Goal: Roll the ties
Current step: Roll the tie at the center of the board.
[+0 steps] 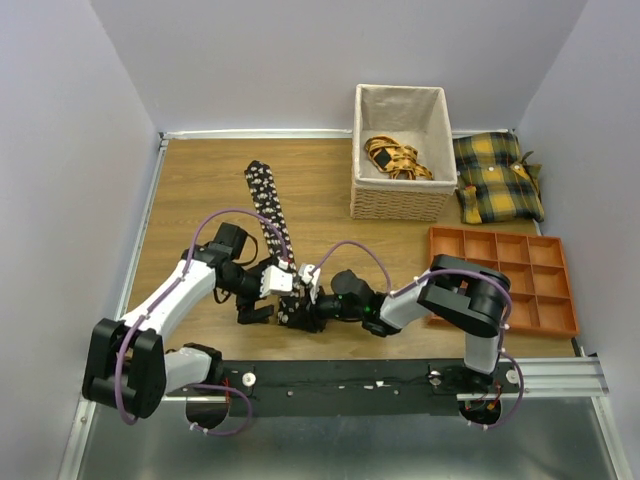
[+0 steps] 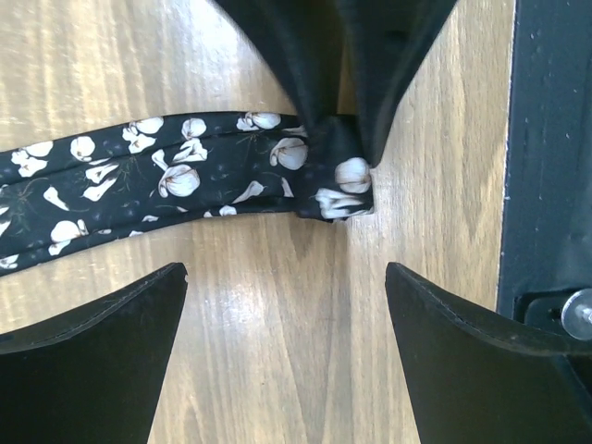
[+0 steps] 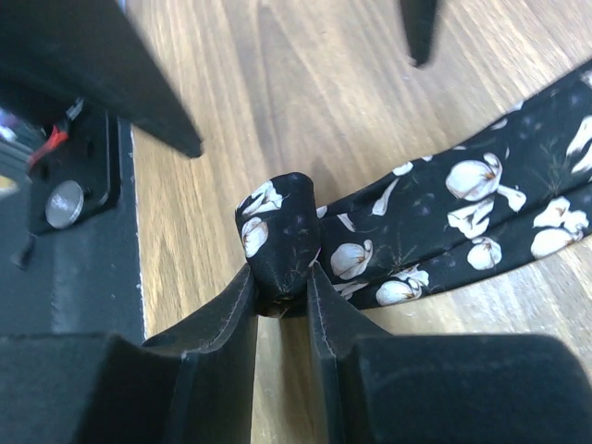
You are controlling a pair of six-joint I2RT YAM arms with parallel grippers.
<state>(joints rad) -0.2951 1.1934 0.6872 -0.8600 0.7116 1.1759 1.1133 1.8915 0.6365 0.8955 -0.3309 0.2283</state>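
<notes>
Right gripper (image 3: 280,276) is clamped on the folded-over near end of the tie (image 3: 462,213). The left gripper (image 2: 285,273) sits just beside that end, jaws spread wide and gripping nothing. From above, the tie lies flat as one long strip, running from the grippers toward the back wall and leaning a bit left. It's on a wood-grain table (image 1: 200,180) boxed in by pale walls, with a basket (image 1: 400,203), plaid cushions (image 1: 497,178) and an orange tray (image 1: 520,280) off right.
</notes>
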